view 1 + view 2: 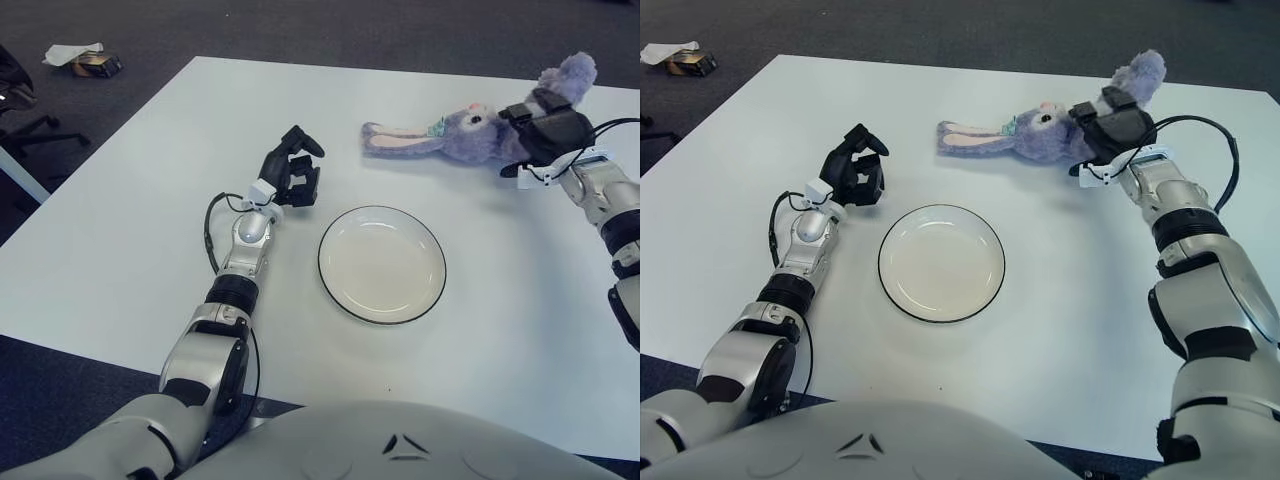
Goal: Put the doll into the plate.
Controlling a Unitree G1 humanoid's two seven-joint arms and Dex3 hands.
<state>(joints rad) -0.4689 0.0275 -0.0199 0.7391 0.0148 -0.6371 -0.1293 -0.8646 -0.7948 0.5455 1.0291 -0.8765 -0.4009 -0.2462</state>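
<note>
Doll position relative to plate: far side of table, right hand on its body.

Purple plush rabbit (pixel 1050 132) lies on the white table (pixel 120 250) beyond the white plate (pixel 382 263), clear of the rim, long axis running left-right: ears toward the robot's left, body toward its right. Right hand (pixel 1114 128) sits over the body end with fingers curled around it in what appears to be a grasp; whether the rabbit is lifted off the table cannot be determined. The plate lies nearer the robot and to the left of this hand. Left hand (pixel 292 168) shows beside the plate's far-left edge, fingers curled, holding nothing. The right eye view shows the right forearm and elbow in full; the left eye view crops them at the frame edge.
</note>
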